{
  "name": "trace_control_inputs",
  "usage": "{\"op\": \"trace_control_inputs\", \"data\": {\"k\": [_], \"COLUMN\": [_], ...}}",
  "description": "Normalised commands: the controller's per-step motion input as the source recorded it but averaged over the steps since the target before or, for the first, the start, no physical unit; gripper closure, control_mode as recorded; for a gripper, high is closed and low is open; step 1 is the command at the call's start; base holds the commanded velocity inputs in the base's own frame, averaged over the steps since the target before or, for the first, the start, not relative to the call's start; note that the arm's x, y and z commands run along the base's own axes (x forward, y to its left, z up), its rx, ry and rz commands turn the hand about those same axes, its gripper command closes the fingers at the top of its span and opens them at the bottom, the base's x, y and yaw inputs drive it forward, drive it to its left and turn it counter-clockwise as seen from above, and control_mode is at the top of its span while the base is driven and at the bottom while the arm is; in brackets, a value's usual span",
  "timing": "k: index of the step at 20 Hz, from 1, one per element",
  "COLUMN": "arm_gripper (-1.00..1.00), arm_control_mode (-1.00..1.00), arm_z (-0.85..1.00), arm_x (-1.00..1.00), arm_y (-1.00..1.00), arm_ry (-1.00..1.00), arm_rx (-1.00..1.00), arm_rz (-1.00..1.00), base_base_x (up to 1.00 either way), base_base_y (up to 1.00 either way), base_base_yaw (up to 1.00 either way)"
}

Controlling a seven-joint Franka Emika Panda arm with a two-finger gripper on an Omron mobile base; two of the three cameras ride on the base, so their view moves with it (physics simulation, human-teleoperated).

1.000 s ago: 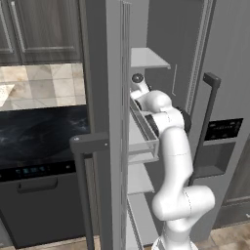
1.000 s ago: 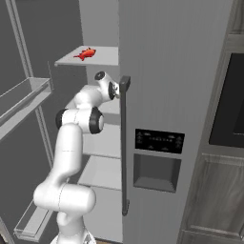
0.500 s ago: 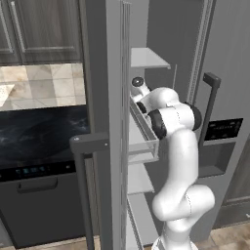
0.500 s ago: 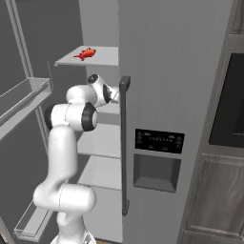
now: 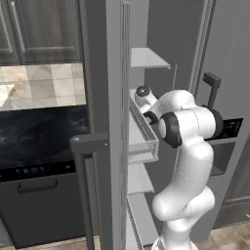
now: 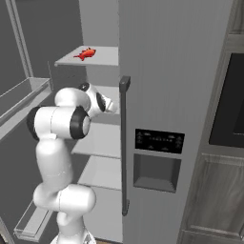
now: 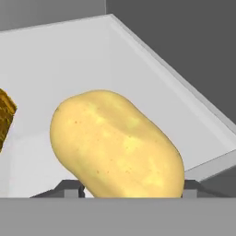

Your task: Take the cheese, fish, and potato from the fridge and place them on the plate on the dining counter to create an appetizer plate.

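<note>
Inside the fridge (image 6: 162,71), the potato (image 7: 115,145) looms close, hiding the claw's tips; its grip cannot be told. The cheese (image 7: 5,115) is cut off at the edge, while the fish (image 6: 85,54) lies on the top shelf.

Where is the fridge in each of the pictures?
Left base view: the fridge stands in the middle, open door edge-on, pale shelves behind it.
Right base view: its shut door is in the middle, the shelves to the left, the fish on the top one.
Hand view: one shelf lies under the potato.
Shared landmark: the pale shelves.
</note>
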Motion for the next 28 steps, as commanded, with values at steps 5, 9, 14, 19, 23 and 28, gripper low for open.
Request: {"op": "trace_control_inputs", "data": {"k": [5,9,14,19,23,28], "arm_gripper": [1.00,1.00,1.00,1.00,1.00,1.00], "arm_control_mode": [-1.00,-1.00,-1.00,-1.00,-1.00,-1.00], "arm_z": [0.27,0.55,0.67,0.58,0.41,0.29], "arm_x": [-0.75,-0.72,-0.76,-0.62,-0.59,-0.81], "arm_y": [-0.05,-0.17,-0.32,-0.14,0.06,0.15], "arm_ry": [0.00,0.00,0.00,0.00,0.00,0.02], "arm_rx": [0.00,0.00,0.00,0.00,0.00,-0.03], "arm_rz": [0.01,0.09,0.12,0.18,0.25,0.26], "base_base_x": [0.00,0.00,0.00,0.00,0.00,0.00], "base_base_y": [0.00,0.00,0.00,0.00,0.00,0.00], "base_base_yaw": [0.00,0.00,0.00,0.00,0.00,0.00]}}
